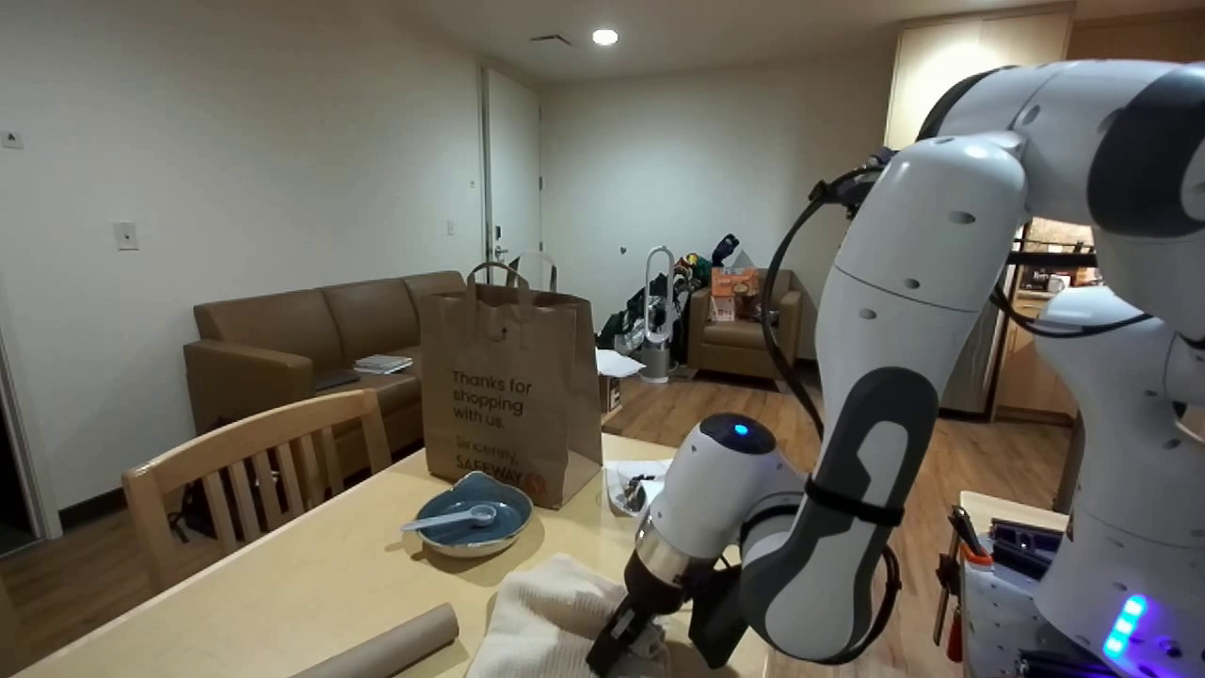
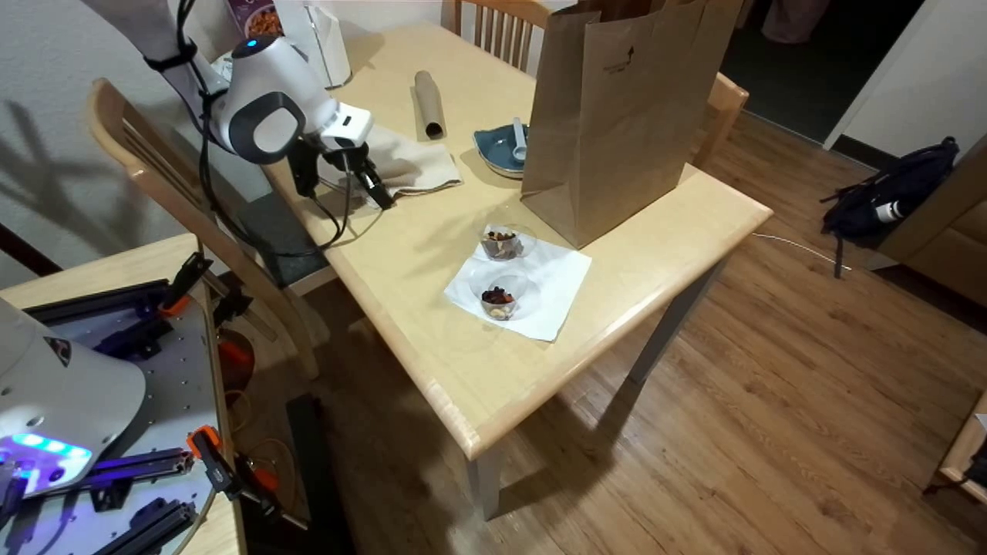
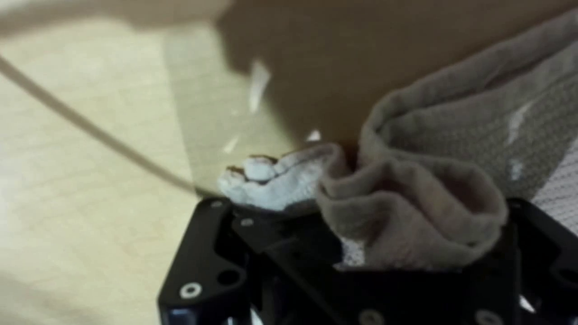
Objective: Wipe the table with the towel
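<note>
The hand is clamping tight on a bunched fold of the towel on the bench, grasping apparently done, though how much wiping is remaining isn't showing.

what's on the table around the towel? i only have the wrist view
Observer: In both exterior views a grey-brown tube lies beside the towel, apart from it.
Operator: anything tall i could bump
Observer: A brown paper bag stands upright on the table.
Operator: ok, anything that could spill
Observer: Two clear cups holding what looks like food sit on a white sheet.
</note>
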`<state>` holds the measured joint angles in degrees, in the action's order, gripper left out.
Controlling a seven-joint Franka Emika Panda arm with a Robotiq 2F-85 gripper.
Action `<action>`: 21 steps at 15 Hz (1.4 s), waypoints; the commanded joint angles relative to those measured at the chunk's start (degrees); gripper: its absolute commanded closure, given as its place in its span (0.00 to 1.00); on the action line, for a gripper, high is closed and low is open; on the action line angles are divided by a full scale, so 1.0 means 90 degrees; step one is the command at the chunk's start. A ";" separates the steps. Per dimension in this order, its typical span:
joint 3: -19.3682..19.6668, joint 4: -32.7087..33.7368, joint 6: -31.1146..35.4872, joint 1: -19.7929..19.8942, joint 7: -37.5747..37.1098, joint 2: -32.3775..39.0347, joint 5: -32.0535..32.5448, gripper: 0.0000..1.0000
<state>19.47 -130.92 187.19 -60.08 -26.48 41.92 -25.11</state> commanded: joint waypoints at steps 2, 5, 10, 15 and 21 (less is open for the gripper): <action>0.0040 0.0246 0.0190 -0.0667 -0.1060 0.0803 -0.1159 0.97; 0.0073 0.0329 0.0267 -0.0943 -0.1331 0.0905 -0.1845 0.97; -0.0127 -0.0455 0.0352 0.0134 -0.0768 -0.0094 -0.1848 0.57; -0.0223 -0.0564 0.0252 0.0641 -0.0718 -0.0247 -0.1838 0.24; 0.0307 -0.0716 -0.0141 0.0045 -0.0761 -0.0362 -0.1986 0.00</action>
<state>19.20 -134.74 189.91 -56.17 -33.40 41.24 -42.11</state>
